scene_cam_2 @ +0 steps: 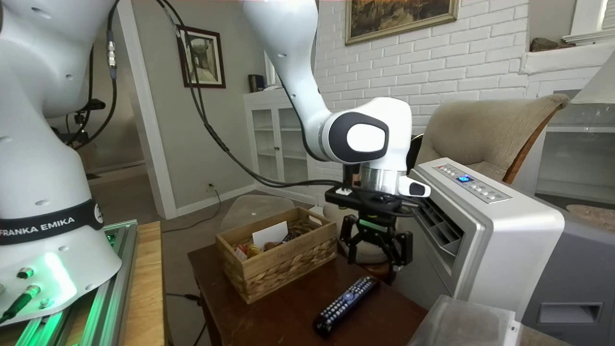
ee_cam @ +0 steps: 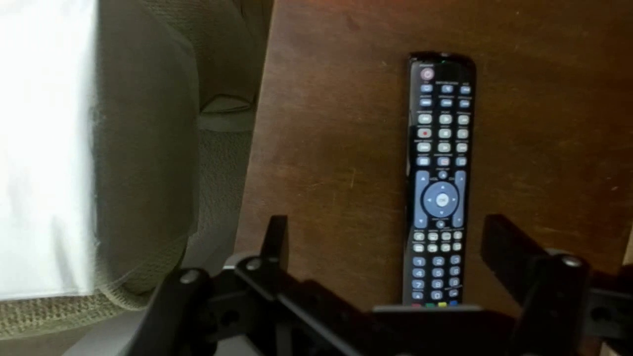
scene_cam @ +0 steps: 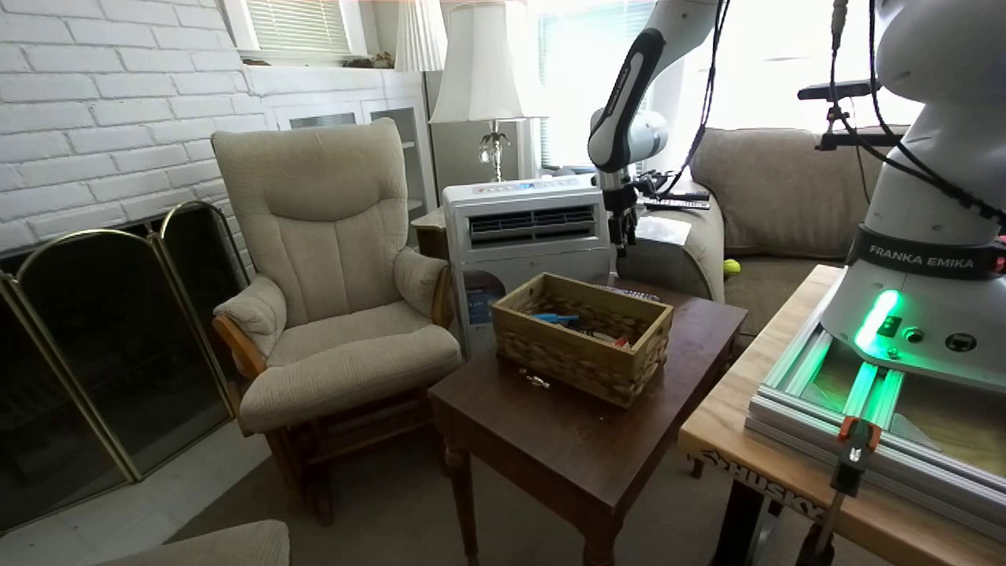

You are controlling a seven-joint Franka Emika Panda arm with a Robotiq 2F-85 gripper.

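Note:
My gripper stands open in the wrist view with nothing between its fingers. A black remote control with blue and white buttons lies face up beneath it, nearer the right finger; the gripper's body hides its lower end. In an exterior view the gripper hangs above the brown wooden table, close to the far end of the remote. A woven basket with a wooden rim sits beside the remote, holding a white card and small items. A blue object also lies inside it.
A white portable air conditioner stands close beside the gripper. There is a clear plastic box near the table's edge. A small light object lies by the basket. A beige armchair and a sofa flank the table.

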